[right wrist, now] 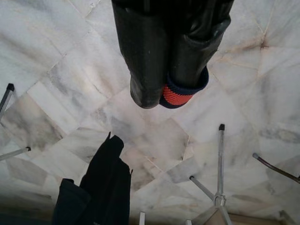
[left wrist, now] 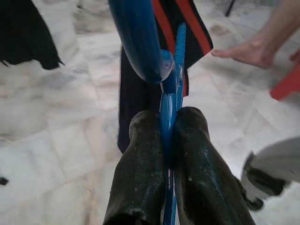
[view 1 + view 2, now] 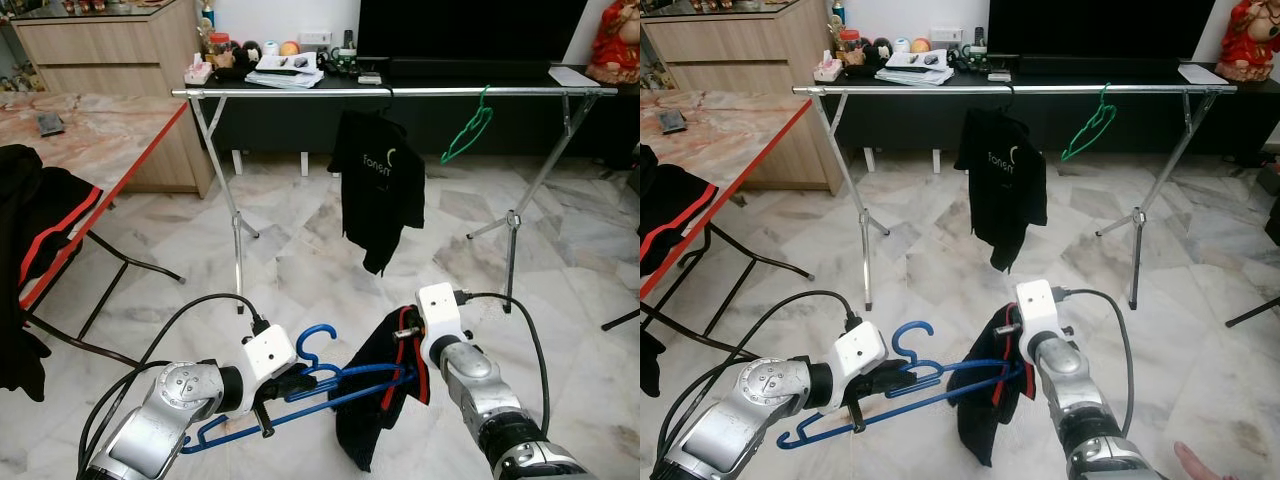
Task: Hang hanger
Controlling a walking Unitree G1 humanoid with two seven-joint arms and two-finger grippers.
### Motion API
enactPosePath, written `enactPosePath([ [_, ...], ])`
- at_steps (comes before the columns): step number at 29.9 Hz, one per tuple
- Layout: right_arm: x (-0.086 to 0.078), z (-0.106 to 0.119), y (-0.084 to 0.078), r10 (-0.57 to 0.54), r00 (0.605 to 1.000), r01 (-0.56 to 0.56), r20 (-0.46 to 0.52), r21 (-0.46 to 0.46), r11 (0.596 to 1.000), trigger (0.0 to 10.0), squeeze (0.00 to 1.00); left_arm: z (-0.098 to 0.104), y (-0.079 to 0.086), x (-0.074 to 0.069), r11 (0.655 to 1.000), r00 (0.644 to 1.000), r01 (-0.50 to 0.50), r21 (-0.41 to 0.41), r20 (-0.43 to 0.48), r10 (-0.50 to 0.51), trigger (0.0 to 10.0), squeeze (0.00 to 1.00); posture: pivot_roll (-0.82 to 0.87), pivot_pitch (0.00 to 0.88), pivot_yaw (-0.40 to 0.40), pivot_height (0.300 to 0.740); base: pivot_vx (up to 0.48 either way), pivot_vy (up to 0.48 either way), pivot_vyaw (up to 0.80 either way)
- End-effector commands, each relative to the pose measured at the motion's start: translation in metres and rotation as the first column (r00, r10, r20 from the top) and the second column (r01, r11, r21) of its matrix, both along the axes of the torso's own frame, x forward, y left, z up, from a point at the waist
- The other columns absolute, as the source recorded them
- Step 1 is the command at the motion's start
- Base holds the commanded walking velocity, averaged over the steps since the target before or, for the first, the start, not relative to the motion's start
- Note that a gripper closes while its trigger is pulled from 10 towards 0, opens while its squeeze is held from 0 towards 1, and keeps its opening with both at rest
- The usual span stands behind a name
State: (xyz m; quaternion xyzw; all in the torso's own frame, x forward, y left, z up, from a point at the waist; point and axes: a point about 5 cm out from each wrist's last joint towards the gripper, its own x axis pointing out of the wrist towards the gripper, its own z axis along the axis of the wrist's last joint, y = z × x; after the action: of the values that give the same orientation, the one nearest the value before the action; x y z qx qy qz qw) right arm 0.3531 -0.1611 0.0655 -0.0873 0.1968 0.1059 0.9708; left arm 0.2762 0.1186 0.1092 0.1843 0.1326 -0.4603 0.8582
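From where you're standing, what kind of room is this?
Probably a home living room used for drying laundry: a metal clothes rack on a marble floor, with a dark TV on a low console behind it and a wooden cabinet alongside.

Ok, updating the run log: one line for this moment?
left gripper: shut on blue hanger | right gripper: shut on garment collar | rail: not reached
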Motion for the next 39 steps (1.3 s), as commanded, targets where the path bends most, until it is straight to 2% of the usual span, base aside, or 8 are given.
enactPosePath([
  [1, 0.001, 0.001, 0.002, -0.003, 1.000, 0.003, 0.001, 0.020, 1.000, 10.0, 0.00, 0.010, 0.003, 0.005, 1.000, 0.998, -0.021, 0.000, 0.052, 0.021, 10.0, 0.00, -0.02, 0.061, 0.012, 0.740, 0.000, 0.000, 0.00],
  [9, 0.001, 0.002, 0.003, -0.004, 1.000, 0.004, 0.007, 0.017, 1.000, 10.0, 0.00, 0.008, 0.009, 0.011, 0.995, 0.993, -0.085, 0.051, 0.081, 0.080, 10.0, 0.00, -0.02, 0.060, 0.013, 0.740, 0.000, 0.000, 0.00],
  [17, 0.001, 0.003, 0.002, -0.005, 1.000, 0.005, 0.013, 0.007, 1.000, 10.0, 0.00, 0.008, 0.009, 0.015, 0.992, 0.988, -0.118, 0.051, 0.109, 0.112, 10.0, 0.00, -0.02, 0.061, 0.011, 0.740, 0.000, 0.000, 0.00],
  [25, 0.003, 0.007, 0.004, 0.039, 0.999, -0.038, 0.028, -0.021, 0.999, 10.0, 0.00, 0.011, 0.001, 0.009, 0.998, 0.995, -0.060, -0.024, 0.072, 0.062, 10.0, 0.00, -0.02, 0.062, 0.011, 0.740, 0.000, 0.000, 0.00],
  [31, 0.010, 0.019, 0.006, 0.113, 0.992, -0.109, 0.056, -0.079, 0.991, 10.0, 0.00, 0.015, -0.003, 0.004, 0.995, 0.999, -0.024, -0.095, 0.042, 0.028, 10.0, 0.00, -0.03, 0.063, 0.010, 0.740, 0.000, 0.000, 0.00],
  [39, 0.013, 0.028, 0.011, 0.171, 0.982, -0.163, 0.078, -0.094, 0.982, 10.0, 0.00, 0.014, -0.008, 0.003, 0.995, 0.999, -0.002, -0.098, 0.034, 0.005, 10.0, 0.00, -0.03, 0.063, 0.010, 0.740, 0.000, 0.000, 0.00],
])
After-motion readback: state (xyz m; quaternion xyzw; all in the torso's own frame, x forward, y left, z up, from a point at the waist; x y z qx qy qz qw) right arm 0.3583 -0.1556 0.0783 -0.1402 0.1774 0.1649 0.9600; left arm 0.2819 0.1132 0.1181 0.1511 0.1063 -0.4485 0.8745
